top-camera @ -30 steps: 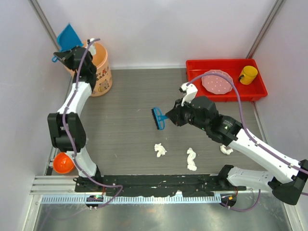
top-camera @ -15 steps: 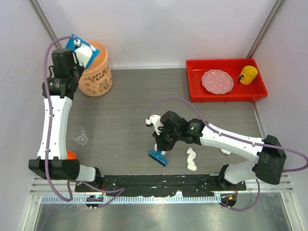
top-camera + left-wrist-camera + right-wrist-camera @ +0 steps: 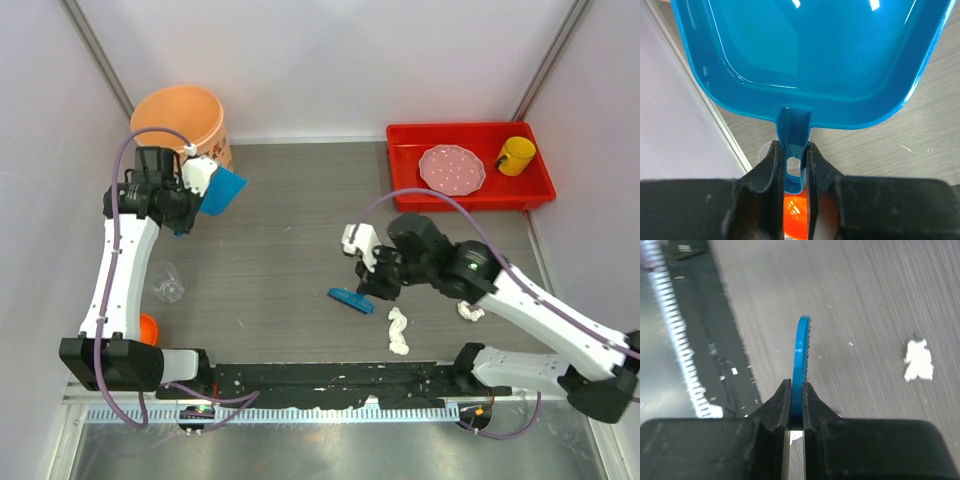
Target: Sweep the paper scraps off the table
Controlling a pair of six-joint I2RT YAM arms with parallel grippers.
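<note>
My left gripper is shut on the handle of the blue dustpan and holds it over the table's far left, just in front of the orange bucket. The left wrist view shows the jaws clamped on the dustpan's handle. My right gripper is shut on a blue brush, well above the table's middle; the right wrist view shows the brush edge-on between the jaws. White paper scraps lie right of the brush and under the right forearm. One scrap shows in the right wrist view.
A red tray at the back right holds a pink plate and a yellow cup. A clear plastic cup and an orange bowl sit at the left edge. A black rail runs along the front.
My left arm has brought the dustpan off the bucket's rim and out over the table. My right arm has swung the brush down over the table's middle; the scrap seen there earlier is out of sight.
</note>
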